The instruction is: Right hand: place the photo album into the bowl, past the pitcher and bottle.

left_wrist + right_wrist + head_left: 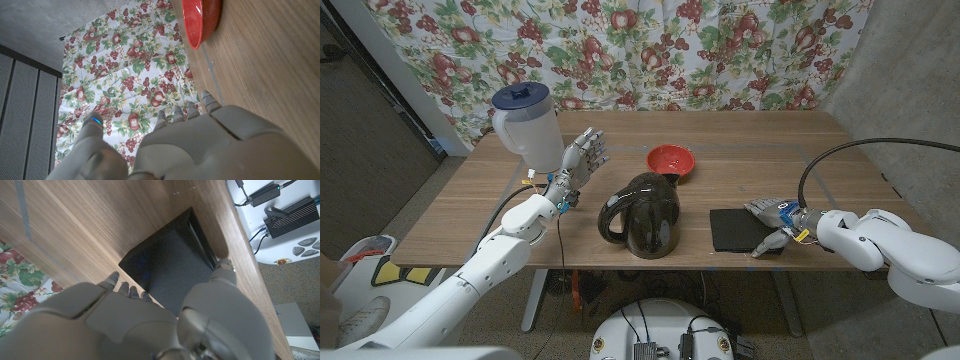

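Note:
The black photo album (735,228) lies flat on the table near its front edge, right of the pitcher. My right hand (776,222) is at the album's right end, fingers over its far side and thumb against its near edge; in the right wrist view the fingertips (129,289) and thumb (224,269) span the album (170,265). The red bowl (671,159) sits further back, beyond the black pitcher (642,215). A white bottle (525,122) with a blue lid stands at the left. My left hand (582,160) is raised beside it, fingers spread, holding nothing.
The flowered curtain (650,50) hangs behind the table. The bowl (201,19) also appears in the left wrist view past my left hand (200,145). Grey tape lines (825,175) mark the table's right half. Bare wood lies between the album and the bowl.

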{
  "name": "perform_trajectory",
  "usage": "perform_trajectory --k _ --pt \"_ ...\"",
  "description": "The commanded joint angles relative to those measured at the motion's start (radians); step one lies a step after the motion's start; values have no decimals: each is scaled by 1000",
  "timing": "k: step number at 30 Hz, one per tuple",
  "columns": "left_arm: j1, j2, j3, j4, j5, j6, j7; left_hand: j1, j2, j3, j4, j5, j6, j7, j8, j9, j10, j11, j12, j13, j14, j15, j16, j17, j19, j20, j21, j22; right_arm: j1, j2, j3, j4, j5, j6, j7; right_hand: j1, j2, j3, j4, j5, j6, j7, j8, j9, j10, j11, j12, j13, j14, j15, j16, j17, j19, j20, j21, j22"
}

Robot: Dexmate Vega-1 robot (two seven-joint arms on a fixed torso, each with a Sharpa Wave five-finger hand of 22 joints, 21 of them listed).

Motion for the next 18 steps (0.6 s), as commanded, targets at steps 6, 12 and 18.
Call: perform_trajectory --k 6,12,18 --pt "6 -3 -1 -1 4 -8 8 2 0 -2 0 3 2 1 1 4 -1 -2 -2 3 -38 3 -1 1 -10 0 -6 2 91 -69 -108 0 76 -36 -26 17 8 9 -5 -2 -343 -4 8 2 -211 6 11 8 -186 5 13 5 22 -3 8 4" --pt "6 -3 0 -3 5 -7 9 2 1 -2 0 3 3 1 2 4 -2 -1 -2 3 -40 3 -1 2 -12 0 -7 2 122 -87 -146 -1 100 -50 -39 23 10 10 -6 -4 -347 -12 6 2 -219 7 9 11 -182 4 14 6 24 -4 6 4" --pt "6 -3 0 -4 3 -5 10 1 1 -3 0 3 3 3 1 4 -3 -1 -3 3 -39 4 0 2 -12 0 -6 2 144 -107 -178 -7 116 -63 -57 31 15 13 -7 -6 -346 -13 6 3 -214 4 13 15 -171 -1 17 7 29 -5 6 4"
